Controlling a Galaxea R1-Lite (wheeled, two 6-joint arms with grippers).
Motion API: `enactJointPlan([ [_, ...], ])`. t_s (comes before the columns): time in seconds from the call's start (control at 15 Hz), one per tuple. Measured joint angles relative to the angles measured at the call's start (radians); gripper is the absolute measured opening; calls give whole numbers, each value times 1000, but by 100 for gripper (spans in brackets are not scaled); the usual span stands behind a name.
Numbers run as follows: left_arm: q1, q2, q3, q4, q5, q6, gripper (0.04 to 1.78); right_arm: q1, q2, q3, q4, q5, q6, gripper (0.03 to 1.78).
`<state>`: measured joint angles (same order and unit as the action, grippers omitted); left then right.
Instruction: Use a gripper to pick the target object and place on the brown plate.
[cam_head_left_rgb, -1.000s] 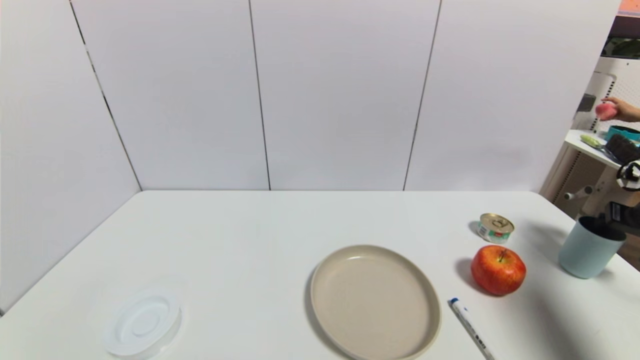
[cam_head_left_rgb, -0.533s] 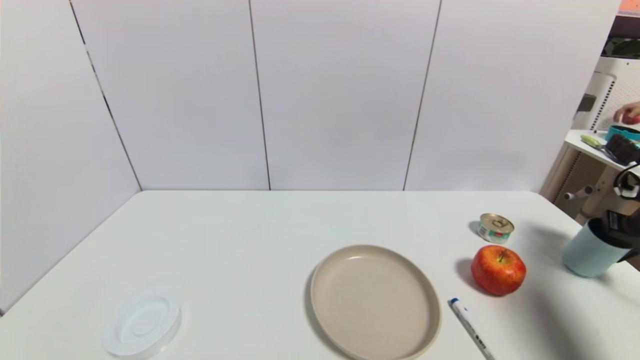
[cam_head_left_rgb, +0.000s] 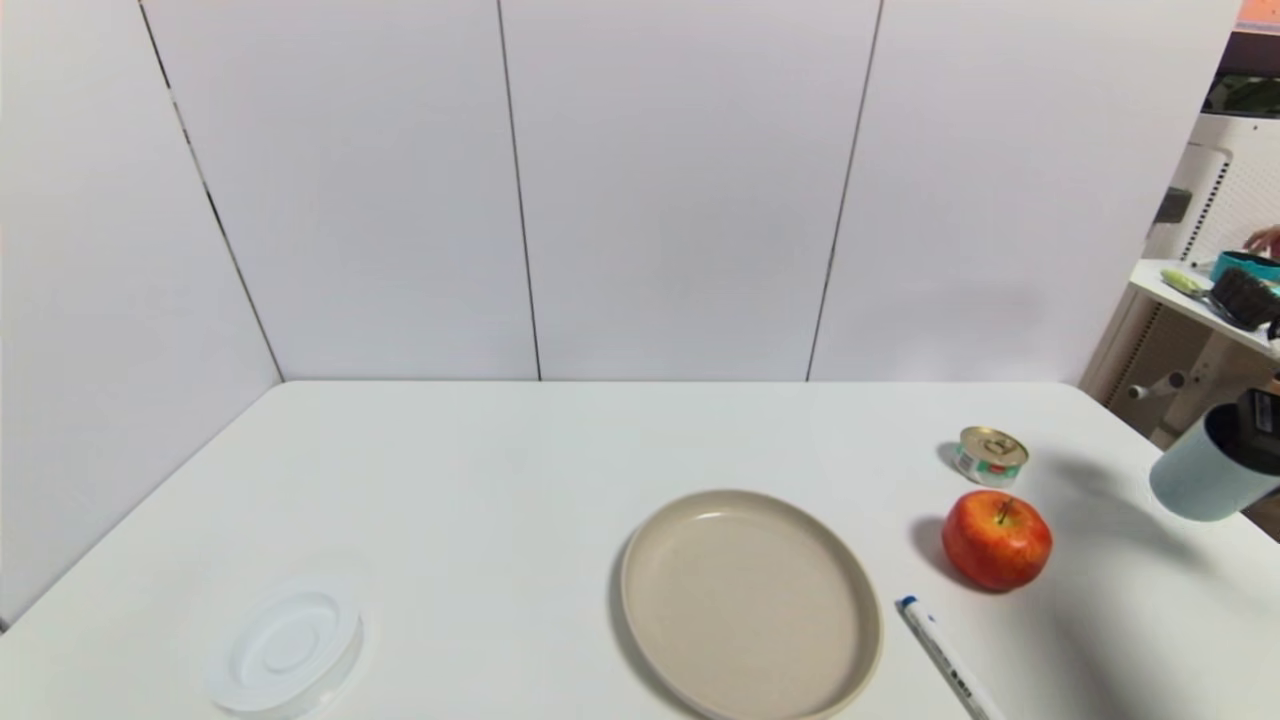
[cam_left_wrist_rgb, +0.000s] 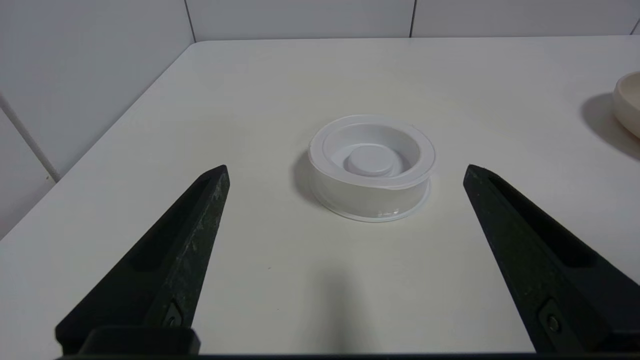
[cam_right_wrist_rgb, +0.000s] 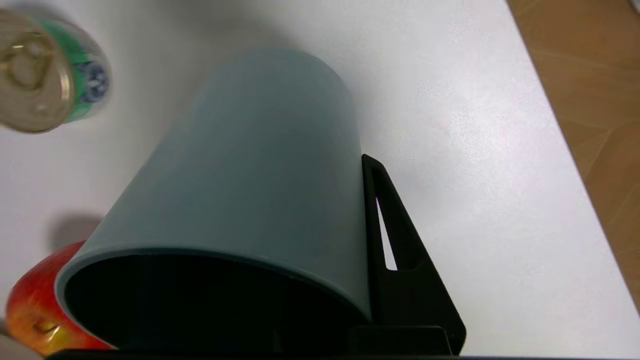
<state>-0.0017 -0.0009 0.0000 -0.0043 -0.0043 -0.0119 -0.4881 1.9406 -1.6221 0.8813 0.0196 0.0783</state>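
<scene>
apple (cam_head_left_rgb: 996, 540) | can (cam_head_left_rgb: 991, 456) behind it | pen (cam_head_left_rgb: 944, 657) | white dish (cam_head_left_rgb: 286, 648) far left

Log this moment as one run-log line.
phase: lift | right claw: shut on cup, tilted, clear of table | left claw: open, near white dish | plate: bare

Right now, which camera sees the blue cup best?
The right wrist view: the cup fills it, tilted, with one finger of the right gripper against its wall. The head view shows it small, at the right edge, off the table. The left wrist view shows no cup, only the idle left gripper.
</scene>
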Motion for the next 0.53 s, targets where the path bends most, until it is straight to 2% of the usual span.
enactJointPlan([
  [0.13, 0, 0, 0, 0, 0, 0, 169, 50, -60, -2, -19, 0, -4, 13],
  [0.27, 0, 0, 0, 0, 0, 0, 169, 142, -111, -3, -74, 0, -3, 13],
  [0.53, 0, 0, 0, 0, 0, 0, 169, 403, -180, 15, -121, 2, -5, 13],
])
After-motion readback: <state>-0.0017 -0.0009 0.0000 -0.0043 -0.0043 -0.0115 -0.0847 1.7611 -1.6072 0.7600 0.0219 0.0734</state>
